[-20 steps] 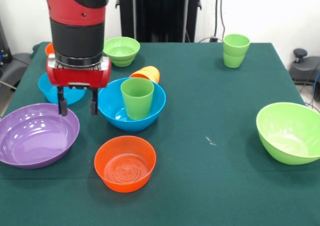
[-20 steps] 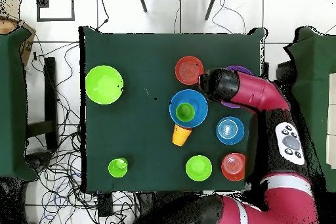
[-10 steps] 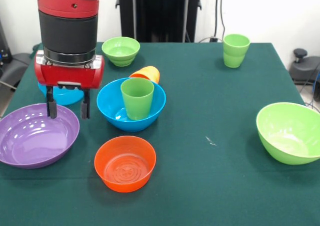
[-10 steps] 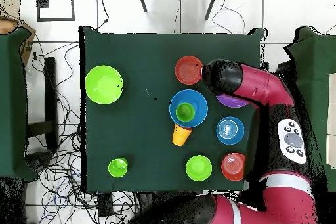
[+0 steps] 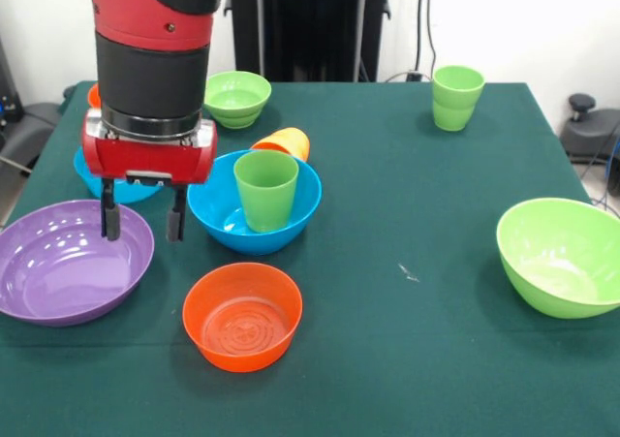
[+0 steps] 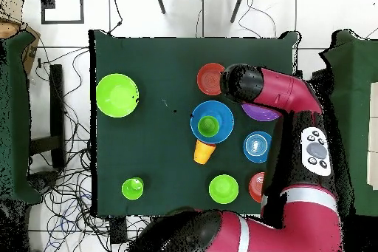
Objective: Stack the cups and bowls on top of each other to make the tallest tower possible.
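Gripper (image 5: pixel 141 222) hung with fingers spread and empty above the purple bowl's (image 5: pixel 58 267) rim, just beside the blue bowl (image 5: pixel 218 214) holding an upright green cup (image 5: pixel 265 189).

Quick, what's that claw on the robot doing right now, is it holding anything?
Gripper: open, holding nothing, hanging over the purple bowl's rim.

desk (image 5: pixel 407 195) dark green | green cup (image 5: pixel 265 189) in blue bowl (image 5: pixel 218 204) | orange bowl (image 5: pixel 242 316) | purple bowl (image 5: pixel 58 263) | arm (image 5: pixel 155 30) red-black
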You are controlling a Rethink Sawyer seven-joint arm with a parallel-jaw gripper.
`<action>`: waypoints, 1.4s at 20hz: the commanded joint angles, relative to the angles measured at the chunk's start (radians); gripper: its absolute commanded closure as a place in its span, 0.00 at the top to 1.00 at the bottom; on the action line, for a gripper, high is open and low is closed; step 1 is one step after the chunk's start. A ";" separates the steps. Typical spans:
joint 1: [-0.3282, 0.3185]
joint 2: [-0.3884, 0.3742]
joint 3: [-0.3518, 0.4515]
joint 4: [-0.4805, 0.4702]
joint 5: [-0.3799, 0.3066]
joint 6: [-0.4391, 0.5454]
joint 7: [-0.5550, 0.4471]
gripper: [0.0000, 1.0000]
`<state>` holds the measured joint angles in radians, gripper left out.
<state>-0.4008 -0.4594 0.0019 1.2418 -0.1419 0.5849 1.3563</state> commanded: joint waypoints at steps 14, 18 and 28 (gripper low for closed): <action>0.075 0.139 -0.039 -0.075 0.045 0.036 0.195 1.00; 0.090 0.157 -0.054 -0.086 0.052 0.023 0.205 1.00; 0.100 0.161 -0.055 -0.104 0.074 0.047 0.206 1.00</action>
<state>-0.3256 -0.3121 -0.1030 1.1933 -0.0968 0.5845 1.4015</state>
